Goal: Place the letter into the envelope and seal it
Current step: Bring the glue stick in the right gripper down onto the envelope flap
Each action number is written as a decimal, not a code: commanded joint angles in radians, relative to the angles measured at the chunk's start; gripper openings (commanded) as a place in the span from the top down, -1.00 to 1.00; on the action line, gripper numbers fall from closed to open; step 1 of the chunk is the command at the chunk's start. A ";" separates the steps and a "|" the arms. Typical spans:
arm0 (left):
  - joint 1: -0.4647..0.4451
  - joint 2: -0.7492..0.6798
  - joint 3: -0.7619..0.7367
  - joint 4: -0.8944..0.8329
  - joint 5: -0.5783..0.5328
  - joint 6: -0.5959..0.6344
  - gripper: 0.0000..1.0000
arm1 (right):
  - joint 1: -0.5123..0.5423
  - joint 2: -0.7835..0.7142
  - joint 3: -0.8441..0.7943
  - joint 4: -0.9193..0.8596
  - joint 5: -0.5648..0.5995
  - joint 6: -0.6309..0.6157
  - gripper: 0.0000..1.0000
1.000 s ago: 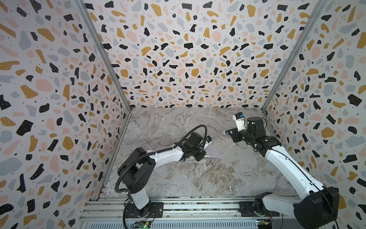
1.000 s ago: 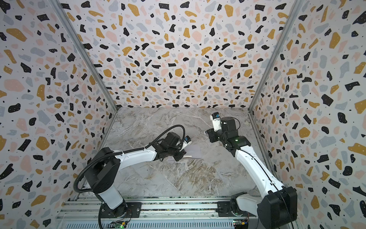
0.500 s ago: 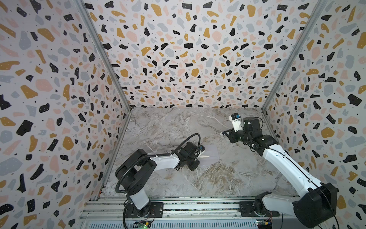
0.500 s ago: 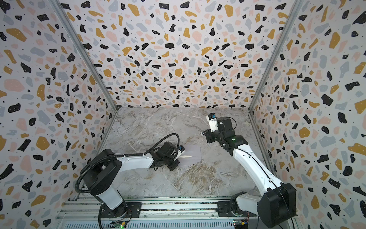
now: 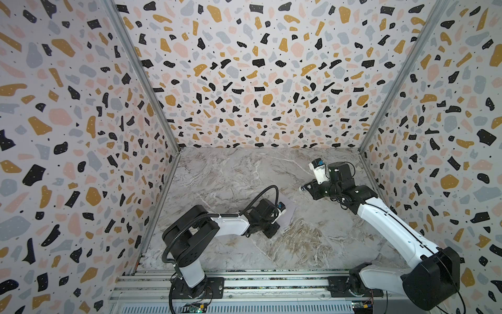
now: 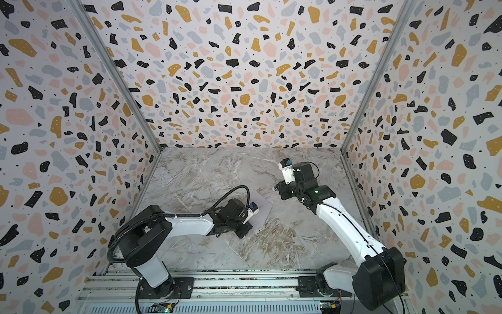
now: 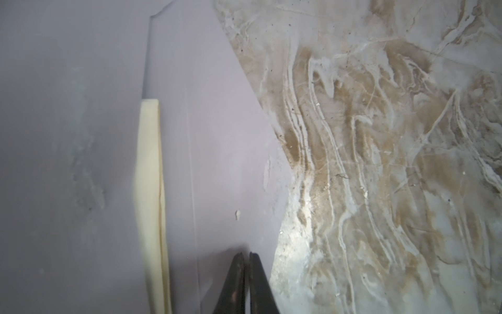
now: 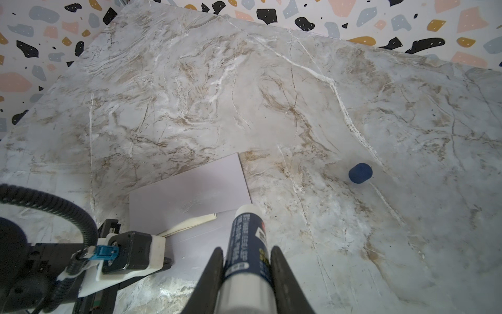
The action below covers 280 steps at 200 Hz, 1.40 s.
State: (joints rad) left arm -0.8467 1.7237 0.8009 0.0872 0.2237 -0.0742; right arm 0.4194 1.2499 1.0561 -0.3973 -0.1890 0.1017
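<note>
Over the last second the left arm had sunk lower onto the envelope, while the right arm had shifted only slightly.

The left gripper had its jaws pressed together, tips down on the envelope's open flap just inside the flap's edge. Whether any paper was pinched between them could not be told. The right gripper was clamped on an uncapped glue stick, its white tip pointing forward past the fingertips.

There was one lavender-grey envelope, lying flat on the bench beneath the left gripper and just ahead of the right one. One cream letter sat inside it, with a narrow strip of its edge showing at the pocket's mouth, near the left gripper's tips. There was one glue stick, and one blue cap lay on the bench beyond the right gripper, well apart from the envelope.

In both top views the left arm lay low and stretched along the bench. The right arm reached in from its base with its gripper held above the bench.
</note>
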 commanded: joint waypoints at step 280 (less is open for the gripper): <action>0.268 -0.197 -0.267 0.325 0.048 -0.251 1.00 | 0.347 0.456 0.389 -0.218 0.099 -0.131 1.00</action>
State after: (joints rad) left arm -0.5980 1.5036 0.5522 0.3305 0.2047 -0.2935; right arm 0.7540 1.6947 1.3888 -0.5724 -0.1150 -0.0071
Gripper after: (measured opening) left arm 0.047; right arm 0.279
